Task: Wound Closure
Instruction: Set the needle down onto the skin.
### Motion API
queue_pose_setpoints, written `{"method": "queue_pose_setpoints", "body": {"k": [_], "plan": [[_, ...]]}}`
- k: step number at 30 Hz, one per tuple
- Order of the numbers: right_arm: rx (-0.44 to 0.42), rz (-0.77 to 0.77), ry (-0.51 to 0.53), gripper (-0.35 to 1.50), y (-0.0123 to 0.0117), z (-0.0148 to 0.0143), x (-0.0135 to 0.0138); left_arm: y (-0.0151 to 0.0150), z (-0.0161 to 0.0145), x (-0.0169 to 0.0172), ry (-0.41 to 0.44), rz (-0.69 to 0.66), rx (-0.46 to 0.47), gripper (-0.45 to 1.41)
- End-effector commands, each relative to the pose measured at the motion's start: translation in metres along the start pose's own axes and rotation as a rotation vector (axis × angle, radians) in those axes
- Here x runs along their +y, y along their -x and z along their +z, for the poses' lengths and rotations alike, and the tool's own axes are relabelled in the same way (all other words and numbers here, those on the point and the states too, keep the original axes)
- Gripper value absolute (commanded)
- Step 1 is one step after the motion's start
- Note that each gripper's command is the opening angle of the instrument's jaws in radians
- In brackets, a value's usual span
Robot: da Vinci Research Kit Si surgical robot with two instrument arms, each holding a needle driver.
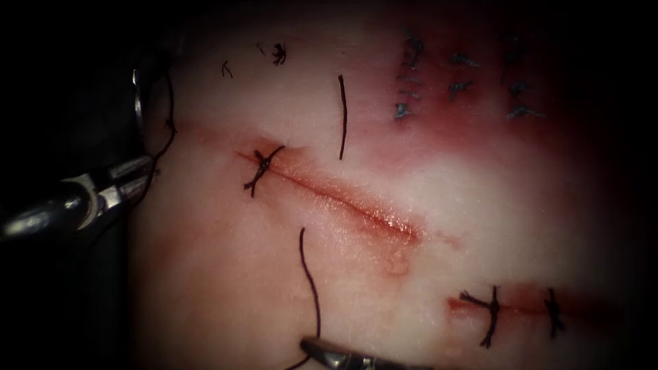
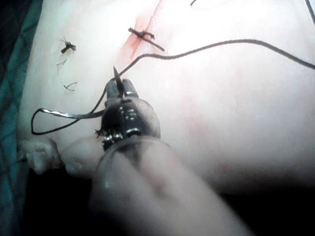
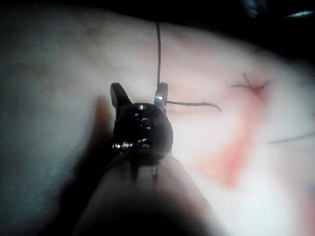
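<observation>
My left tool [image 1: 133, 179] sits at the left edge of the frame, off the tissue [image 1: 480, 205], jaws clamped on the needle [image 1: 138, 103], which curves up from them, clear of the tissue. Thread [image 1: 168, 109] trails beside it. Right tool [image 1: 329, 353] at bottom centre, jaws apart in its wrist view w/ thread [image 3: 158, 49] running by one jaw. Cut [image 1: 356, 205] mid-frame, one knotted stitch [image 1: 261, 166] at its left end. Loose thread bits [image 1: 342, 116] above; two older stitches [image 1: 491, 312] lower right.

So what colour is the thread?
Dark, nearly black; the thread shows best in the left wrist view.
</observation>
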Motion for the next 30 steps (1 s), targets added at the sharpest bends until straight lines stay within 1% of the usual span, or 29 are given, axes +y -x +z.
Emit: {"method": "queue_pose_setpoints", "body": {"k": [1, 2, 3, 6, 7, 10, 12, 15, 16, 18, 20, 22, 27, 30], "plan": [[-0.005, 0.004, 0.003, 1.48, 0.0002, -0.0006, 0.0001, -0.0006, 0.0012, -0.0005, -0.002, -0.001, 0.007, -0.35], [-0.005, 0.005, 0.004, 1.48, 0.0001, -0.0011, 0.0002, -0.0012, 0.0016, -0.0007, -0.001, 0.003, 0.006, -0.35], [-0.005, 0.007, 0.014, 1.48, 0.0003, -0.0022, 0.0001, -0.0026, 0.0028, -0.0010, 0.005, 0.016, 0.012, -0.35], [-0.011, 0.009, 0.030, 1.48, 0.0007, -0.0034, 0.0000, -0.0039, 0.0048, -0.0013, 0.005, 0.029, 0.022, -0.35], [-0.019, 0.009, 0.033, 1.48, 0.0010, -0.0041, -0.0001, -0.0042, 0.0061, -0.0013, -0.004, 0.036, 0.019, -0.35], [-0.026, 0.015, 0.040, 1.48, 0.0011, -0.0049, -0.0003, -0.0037, 0.0079, -0.0016, 0.011, 0.051, 0.017, -0.35], [-0.029, 0.020, 0.042, 1.48, 0.0011, -0.0053, -0.0006, -0.0023, 0.0094, -0.0021, 0.021, 0.062, 0.018, -0.35], [-0.027, 0.019, 0.045, 1.48, 0.0011, -0.0053, -0.0008, -0.0007, 0.0106, -0.0021, 0.021, 0.079, 0.007, -0.35], [-0.026, 0.024, 0.049, 1.48, 0.0012, -0.0052, -0.0009, 0.0002, 0.0114, -0.0019, 0.028, 0.074, -0.002, -0.35], [-0.027, 0.027, 0.053, 1.48, 0.0014, -0.0048, -0.0011, 0.0012, 0.0125, -0.0017, 0.031, 0.075, -0.014, -0.35], [-0.027, 0.030, 0.056, 1.48, 0.0016, -0.0045, -0.0013, 0.0014, 0.0131, -0.0015, 0.033, 0.079, -0.022, -0.35], [-0.027, 0.033, 0.058, 1.48, 0.0020, -0.0044, -0.0015, 0.0013, 0.0137, -0.0011, 0.036, 0.079, -0.011, -0.35], [-0.026, 0.046, 0.060, 1.48, 0.0028, -0.0041, -0.0021, 0.0000, 0.0148, -0.0002, 0.049, 0.063, 0.016, -0.35], [-0.024, 0.049, 0.060, 1.48, 0.0031, -0.0042, -0.0023, -0.0006, 0.0154, 0.0002, 0.049, 0.077, 0.023, -0.35]]}}
